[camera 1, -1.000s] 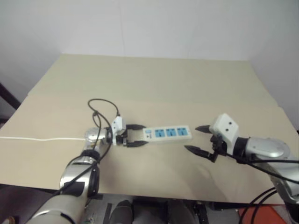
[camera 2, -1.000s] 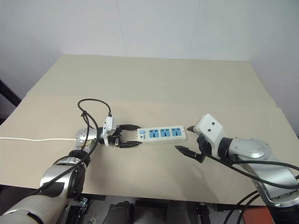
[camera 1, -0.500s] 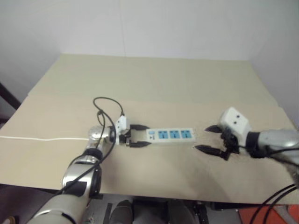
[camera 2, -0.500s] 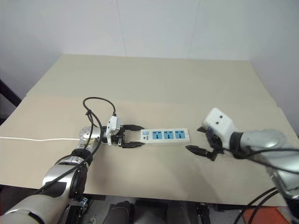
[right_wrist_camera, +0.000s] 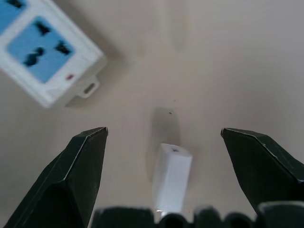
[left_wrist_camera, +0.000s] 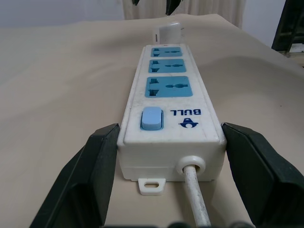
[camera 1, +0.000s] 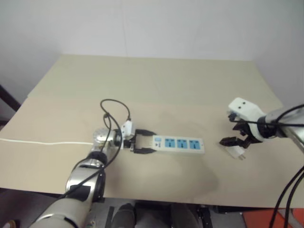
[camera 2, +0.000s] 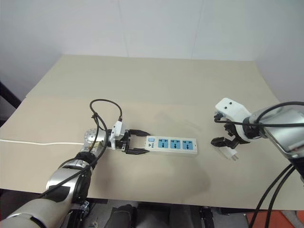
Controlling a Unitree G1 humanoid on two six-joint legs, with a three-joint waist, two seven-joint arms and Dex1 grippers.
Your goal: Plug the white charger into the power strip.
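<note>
Step in hand: reach for pickup. Right gripper (right_wrist_camera: 164, 156) spread wide above white charger (right_wrist_camera: 170, 176), which lay on surface (camera 1: 156, 80) just past power strip (camera 1: 179, 144). Left gripper (left_wrist_camera: 164, 166) pinched strip's switch end. Next: lower, close on charger w/o tipping it.

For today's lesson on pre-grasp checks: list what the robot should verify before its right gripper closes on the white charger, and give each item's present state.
1. Right gripper open: ok, the fingers stand wide apart.
2. White charger lies between those fingers: ok.
3. Charger free of the fingers: ok, a gap shows on each side.
4. Left gripper steadies the power strip: ok, its fingers grip the switch end.
5. Sockets unobstructed: ok, all three blue faces are bare.
6. Which way the charger's prongs point: away from the power strip.
</note>
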